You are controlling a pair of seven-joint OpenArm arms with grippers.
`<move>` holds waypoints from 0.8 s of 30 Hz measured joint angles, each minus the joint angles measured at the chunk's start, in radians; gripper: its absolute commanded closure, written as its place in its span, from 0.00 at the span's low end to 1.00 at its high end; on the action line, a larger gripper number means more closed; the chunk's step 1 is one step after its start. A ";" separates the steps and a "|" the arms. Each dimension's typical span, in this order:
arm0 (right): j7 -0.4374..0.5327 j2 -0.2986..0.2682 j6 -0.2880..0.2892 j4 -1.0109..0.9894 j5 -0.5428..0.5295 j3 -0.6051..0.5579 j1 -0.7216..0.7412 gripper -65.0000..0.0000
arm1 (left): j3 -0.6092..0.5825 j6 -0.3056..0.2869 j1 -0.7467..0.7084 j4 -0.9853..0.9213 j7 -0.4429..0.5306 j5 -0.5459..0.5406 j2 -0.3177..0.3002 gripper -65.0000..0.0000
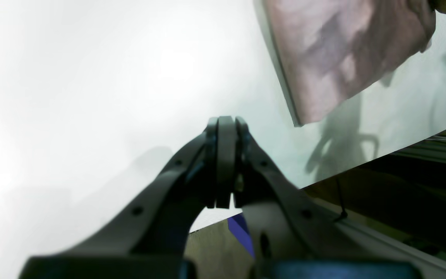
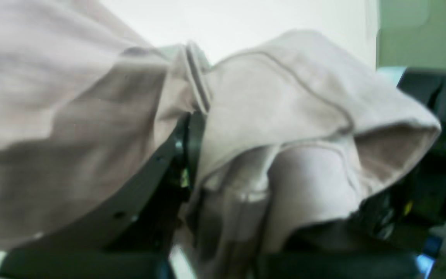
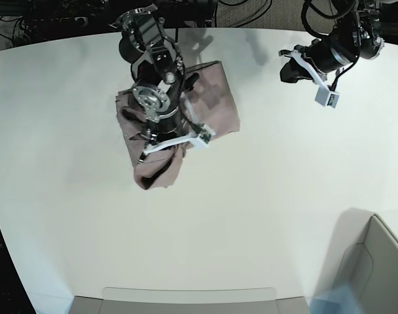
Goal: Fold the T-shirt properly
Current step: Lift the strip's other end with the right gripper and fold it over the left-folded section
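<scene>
The pink-mauve T-shirt [image 3: 215, 98] lies partly folded on the white table [image 3: 264, 196], at the back and left of centre. My right gripper [image 3: 148, 136] is over its left part and shut on a bunch of the fabric. In the right wrist view the T-shirt [image 2: 277, 116] drapes over the closed gripper [image 2: 192, 120] and hides its right finger; a hemmed edge hangs at the right. My left gripper [image 1: 226, 123] is shut and empty, hovering over bare table well away from the T-shirt [image 1: 343, 58]. It also shows in the base view [image 3: 288, 65] at the back right.
A grey bin [image 3: 382, 261] stands at the front right corner. A flat grey tray edge [image 3: 186, 296] runs along the front. The table edge [image 1: 362, 162] with dark frame and cables below it shows in the left wrist view.
</scene>
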State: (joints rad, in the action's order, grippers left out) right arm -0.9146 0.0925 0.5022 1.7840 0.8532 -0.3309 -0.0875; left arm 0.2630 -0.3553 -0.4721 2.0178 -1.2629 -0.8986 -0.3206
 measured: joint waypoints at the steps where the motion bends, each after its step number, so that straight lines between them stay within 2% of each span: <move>1: 0.002 0.000 -0.008 -0.019 0.015 -0.024 -0.007 1.00 | 0.000 0.000 0.000 0.000 0.000 0.000 0.000 1.00; 6: -0.002 -0.003 -0.014 -0.065 0.021 -0.074 -0.031 1.00 | 0.000 0.000 0.000 -0.010 0.000 0.000 0.001 1.00; 7: -0.003 -0.003 -0.013 -0.066 0.023 -0.084 -0.035 0.96 | 0.000 0.000 0.000 -0.012 0.000 0.000 0.002 1.00; 11: -0.002 -0.005 -0.017 -0.050 0.026 -0.127 -0.074 0.70 | 0.000 0.000 0.003 -0.018 0.000 0.001 0.002 1.00; 14: -0.001 -0.016 -0.016 -0.033 0.026 -0.196 -0.095 0.59 | 0.000 0.000 0.004 -0.018 0.000 0.000 0.002 1.00; 17: 0.000 -0.021 -0.016 -0.011 0.026 -0.288 -0.111 0.58 | 0.000 0.000 0.006 -0.019 0.000 0.004 0.002 1.00; 19: 0.024 -0.029 -0.007 -0.010 -0.022 -0.330 -0.103 0.59 | 0.000 0.000 0.006 -0.020 0.001 0.003 0.002 1.00; 24: 0.000 -0.036 -0.010 0.040 -0.118 -0.360 -0.095 0.59 | 0.000 0.004 0.006 -0.033 0.006 0.004 0.002 1.00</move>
State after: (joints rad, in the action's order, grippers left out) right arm -0.9142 0.0566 0.4927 1.8240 0.7353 -0.6907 -0.1829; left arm 0.2630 -0.3515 -0.4660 1.9846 -1.2568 -0.8948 -0.3187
